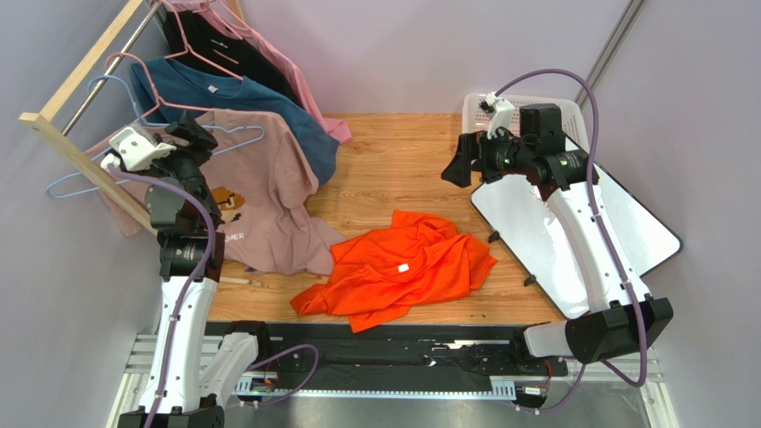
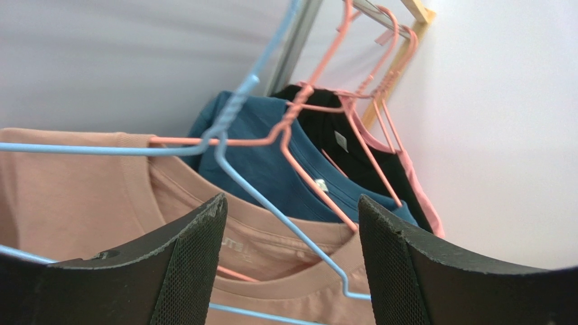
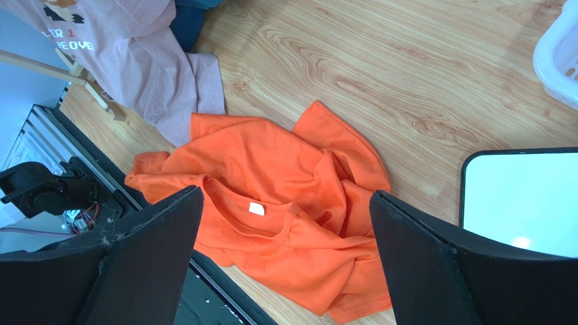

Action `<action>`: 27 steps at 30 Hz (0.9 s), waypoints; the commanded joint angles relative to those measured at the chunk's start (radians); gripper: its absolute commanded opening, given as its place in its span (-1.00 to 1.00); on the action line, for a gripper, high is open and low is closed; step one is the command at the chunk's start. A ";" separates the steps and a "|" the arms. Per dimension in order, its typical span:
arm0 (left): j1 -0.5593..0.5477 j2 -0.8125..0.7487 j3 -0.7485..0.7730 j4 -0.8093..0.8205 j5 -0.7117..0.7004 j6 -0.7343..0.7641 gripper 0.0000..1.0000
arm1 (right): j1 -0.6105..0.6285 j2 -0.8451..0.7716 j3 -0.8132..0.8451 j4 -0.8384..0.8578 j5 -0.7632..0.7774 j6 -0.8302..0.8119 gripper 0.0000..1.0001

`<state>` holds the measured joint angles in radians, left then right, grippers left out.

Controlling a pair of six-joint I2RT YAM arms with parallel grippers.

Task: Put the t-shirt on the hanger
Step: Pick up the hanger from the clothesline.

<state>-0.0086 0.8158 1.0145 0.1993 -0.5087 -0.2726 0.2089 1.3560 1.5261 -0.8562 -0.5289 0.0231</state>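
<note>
Wooden bench, centre of frame: orange t-shirt crumpled flat, not yet lifted. Above it, right gripper wide open, empty, probably poised for pickup. Upper left: left gripper parted around light-blue hanger wire, unclamped, seemingly to fetch it.

**Materials rundown: mostly cloth and wire here**

The plain bright orange short-sleeved t-shirt is soft matt knit cloth, all crumpled, with a small white fabric neck label. The light wood-grain worktop looks smooth with a slight sheen. The thin light-blue wire hanger reads as coated metal, smooth and a bit glossy, and so do the pink wire hangers. The dusty-pink printed shirt and dark teal shirt are matt cloth too. The left hand has matt black fingers with a fine mesh texture on the inner faces. The white lattice basket is plastic, and the white black-rimmed board is glossy.
</note>
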 commanded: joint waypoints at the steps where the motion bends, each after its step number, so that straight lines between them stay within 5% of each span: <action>1: 0.035 0.011 0.039 0.021 -0.071 -0.034 0.52 | 0.004 0.014 0.040 0.009 -0.011 -0.020 1.00; 11: 0.136 0.158 0.102 0.104 -0.024 -0.125 0.24 | 0.003 0.022 0.043 0.000 -0.008 -0.020 1.00; 23: 0.137 0.134 0.039 0.218 0.085 -0.034 -0.73 | 0.004 0.023 0.034 -0.006 -0.008 -0.046 0.98; 27: 0.137 0.106 0.019 0.209 0.124 -0.005 -0.90 | 0.004 0.031 0.042 -0.001 -0.014 -0.037 0.98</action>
<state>0.1242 0.9619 1.0527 0.3401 -0.4496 -0.3283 0.2089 1.3846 1.5276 -0.8787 -0.5304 -0.0051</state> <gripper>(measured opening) 0.082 0.993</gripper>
